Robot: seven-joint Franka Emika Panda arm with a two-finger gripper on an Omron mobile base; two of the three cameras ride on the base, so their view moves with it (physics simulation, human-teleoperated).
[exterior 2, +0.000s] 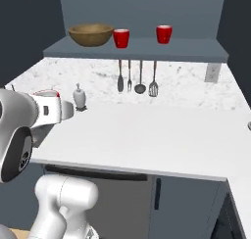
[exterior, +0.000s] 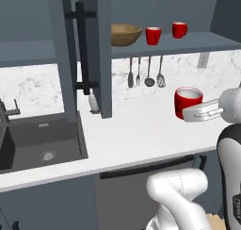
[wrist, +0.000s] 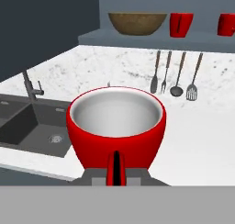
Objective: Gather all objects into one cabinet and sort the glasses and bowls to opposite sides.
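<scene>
In the right base view the held red cup (exterior 2: pixel 46 93) is almost wholly hidden behind the arm's white wrist, only a thin arc of its rim peeking out, and the gripper's fingers are clear to see in the left base view; in the hand view the cup (wrist: pixel 116 126) blocks everything just ahead of the fingers. The gripper (exterior: pixel 188 114) has its jaws drawn nearly together, pinching the cup's handle, and the cup (exterior: pixel 188 102) hangs upright in the air above the white counter (exterior: pixel 136 130), well below the shelf. Red cups number three: the held one and two standing upright on the cabinet shelf (exterior: pixel 188 44), one cup (exterior: pixel 153 35) just right of the wooden bowl (exterior: pixel 125 34) and the other cup (exterior: pixel 179 29) farther right, apart from it. There is one bowl, at the shelf's left end. Four metal utensils (exterior: pixel 146 72) hang on the marble backsplash under the shelf, and one small soap dispenser (exterior 2: pixel 80 96) stands on the counter by the wall. The open cabinet door (exterior: pixel 89 45) is cut off at the top edge. The shelf lies bare to the right of the cups; the counter stretches bare between the sink (exterior: pixel 40 142) and the arm.
</scene>
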